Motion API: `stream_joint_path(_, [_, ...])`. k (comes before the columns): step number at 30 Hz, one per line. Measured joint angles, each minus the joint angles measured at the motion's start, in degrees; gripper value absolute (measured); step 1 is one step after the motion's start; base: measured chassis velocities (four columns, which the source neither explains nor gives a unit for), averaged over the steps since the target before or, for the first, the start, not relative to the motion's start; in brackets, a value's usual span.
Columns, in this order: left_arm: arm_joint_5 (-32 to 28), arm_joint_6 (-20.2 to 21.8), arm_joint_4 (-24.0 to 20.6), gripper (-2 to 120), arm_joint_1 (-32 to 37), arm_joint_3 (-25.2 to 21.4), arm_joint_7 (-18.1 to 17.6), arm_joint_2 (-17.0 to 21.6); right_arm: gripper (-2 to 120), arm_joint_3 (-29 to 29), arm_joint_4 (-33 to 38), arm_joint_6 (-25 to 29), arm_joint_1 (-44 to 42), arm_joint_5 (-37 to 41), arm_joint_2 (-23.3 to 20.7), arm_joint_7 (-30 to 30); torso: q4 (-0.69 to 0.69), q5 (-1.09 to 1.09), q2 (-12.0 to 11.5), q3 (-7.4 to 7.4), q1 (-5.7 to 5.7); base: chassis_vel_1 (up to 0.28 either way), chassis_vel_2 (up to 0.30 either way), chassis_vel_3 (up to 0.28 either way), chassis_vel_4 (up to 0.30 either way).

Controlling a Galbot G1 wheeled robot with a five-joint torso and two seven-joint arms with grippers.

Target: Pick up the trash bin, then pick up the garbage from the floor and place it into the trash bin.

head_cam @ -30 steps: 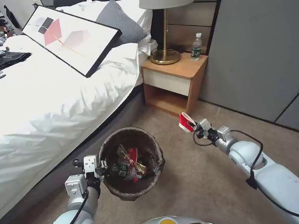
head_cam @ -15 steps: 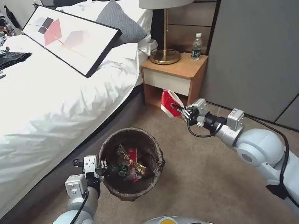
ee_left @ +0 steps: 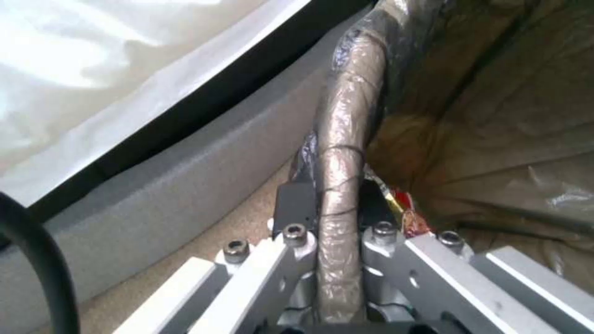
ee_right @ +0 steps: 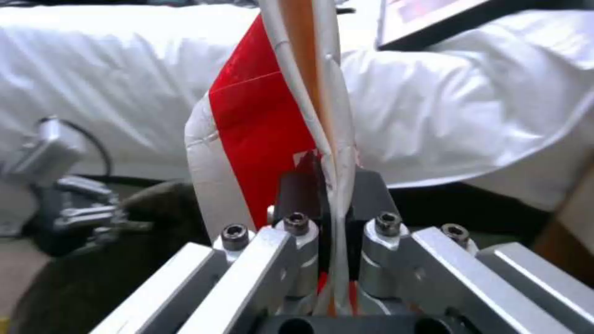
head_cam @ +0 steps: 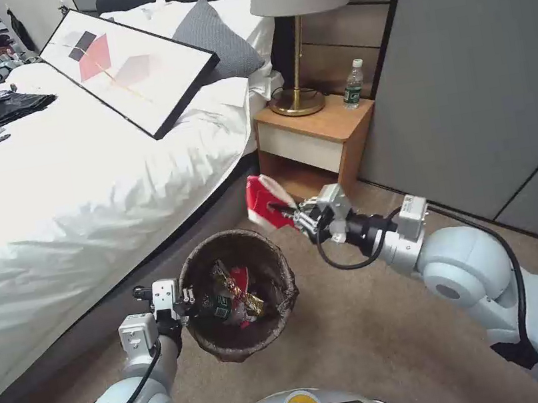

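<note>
The trash bin (head_cam: 239, 293) is already off the floor, held up beside the bed (head_cam: 78, 189) by the left pincer (head_cam: 186, 303), so the first part of the task looks done. Inside the bin lie several pieces of garbage: a snack wrapper (head_cam: 235, 292), something green-labelled (head_cam: 216, 307) and a bit of red. The carpet around the bin appears bare of loose litter, so as far as the pictures tell, the piece now in the air may be among the last; what lies elsewhere on the floor cannot be judged.

That piece is a red-white paper carton (head_cam: 262, 204), flattened, gripped by the right pincer (head_cam: 297, 216). It hangs in the air just beyond the bin's far rim, on the bin's nightstand (head_cam: 313, 134) side, not yet over the opening. It remains to bring it above the bin and let go.

In the left wrist view the left pincer (ee_left: 337, 218) is clenched on the bin's rim (ee_left: 346, 139), one finger outside and one inside the bag-lined wall, with almost no gap beyond the rim's thickness. In the right wrist view the right pincer (ee_right: 328, 204) is likewise nearly closed, grasping the carton (ee_right: 260, 120) by its folded edge, the carton standing straight out from the fingers towards the bed.
</note>
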Motion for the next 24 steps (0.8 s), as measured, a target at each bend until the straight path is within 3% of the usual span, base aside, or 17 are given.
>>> stream_joint_path(12, [0.31, 0.05, 0.0, 2, 0.11, 0.15, -0.05, -0.38, 2, -15.24, -1.32, -1.07, 8.52, -0.59, 0.24, 0.6, 0.0, 0.0, 0.0, 0.0, 0.0, 0.0, 0.0, 0.0, 0.0])
stream_joint_path(24, [0.45, 0.07, 0.0, 2, 0.12, 0.38, -0.07, -0.39, 2, -21.79, -3.01, -2.68, 10.63, -3.72, 1.27, 1.46, 0.0, -0.01, 0.0, 0.0, 0.0, 0.0, 0.0, 0.0, 0.0])
